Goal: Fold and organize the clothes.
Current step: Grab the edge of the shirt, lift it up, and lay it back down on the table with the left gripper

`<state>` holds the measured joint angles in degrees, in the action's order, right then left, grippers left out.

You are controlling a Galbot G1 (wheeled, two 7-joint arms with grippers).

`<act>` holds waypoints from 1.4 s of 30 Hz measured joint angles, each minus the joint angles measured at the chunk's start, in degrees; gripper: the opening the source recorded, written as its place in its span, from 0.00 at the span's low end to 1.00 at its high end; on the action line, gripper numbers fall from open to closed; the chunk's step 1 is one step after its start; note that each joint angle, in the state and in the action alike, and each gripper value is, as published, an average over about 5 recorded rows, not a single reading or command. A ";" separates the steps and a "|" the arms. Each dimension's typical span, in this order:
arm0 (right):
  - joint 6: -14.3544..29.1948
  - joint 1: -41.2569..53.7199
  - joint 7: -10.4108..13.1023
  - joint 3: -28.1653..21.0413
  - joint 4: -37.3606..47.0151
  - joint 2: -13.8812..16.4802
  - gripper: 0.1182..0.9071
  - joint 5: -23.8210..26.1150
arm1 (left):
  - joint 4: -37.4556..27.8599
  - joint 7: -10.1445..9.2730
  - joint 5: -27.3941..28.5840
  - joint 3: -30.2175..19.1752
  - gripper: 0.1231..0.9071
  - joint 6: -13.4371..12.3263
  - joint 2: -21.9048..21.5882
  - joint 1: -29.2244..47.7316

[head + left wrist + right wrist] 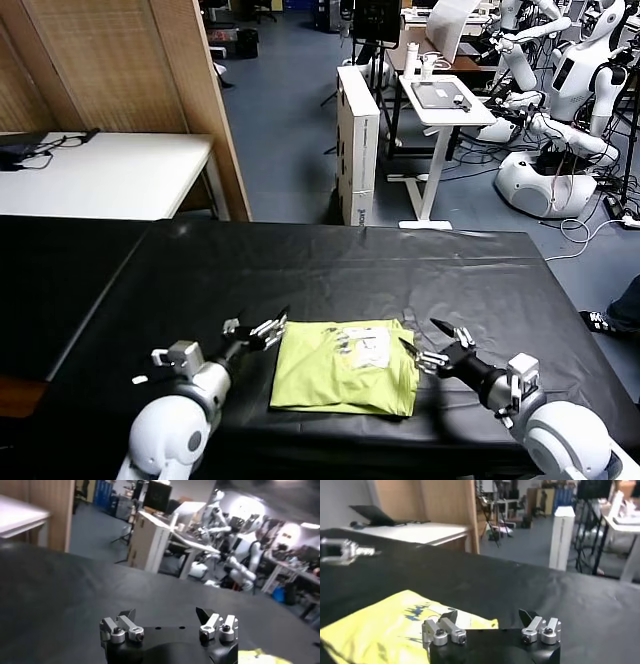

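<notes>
- While both arms hover low over the black desk, the lime T-shirt lies folded into a rough rectangle near the desk's front edge, between the two grippers, with a small white print facing up.
- The left gripper sits just beside the shirt's left edge, jaws spread wide and holding nothing; its wrist view shows the fingertips apart over bare black cloth.
- The right gripper is at the shirt's right edge, jaws parted; no fabric is visibly pinched between them.
- In the right wrist view the T-shirt spreads beneath the fingertips.
</notes>
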<state>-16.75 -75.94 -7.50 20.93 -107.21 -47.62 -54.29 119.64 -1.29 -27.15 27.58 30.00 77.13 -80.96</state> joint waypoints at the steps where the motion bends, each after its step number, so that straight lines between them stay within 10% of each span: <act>1: 0.08 0.17 0.08 -0.01 0.02 -0.01 0.14 0.00 | 0.00 -0.01 0.09 0.03 1.00 0.00 0.06 -0.01; 15: 0.22 3.43 1.72 -2.38 1.49 -0.82 0.04 0.81 | -0.11 0.17 0.79 1.64 1.00 -0.56 0.53 -1.05; 28: 2.05 -1.50 5.98 4.43 -7.95 2.82 0.93 3.48 | -0.94 2.36 1.05 3.22 1.00 -5.98 2.47 -3.23; 42: 1.79 -3.55 6.20 6.95 -12.48 3.33 1.00 3.66 | -1.77 4.98 1.06 -0.61 1.00 -12.34 8.15 -7.97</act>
<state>-14.96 -79.49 -1.30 27.88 -119.70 -44.29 -50.63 117.86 3.69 -26.10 26.98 17.66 85.27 -88.93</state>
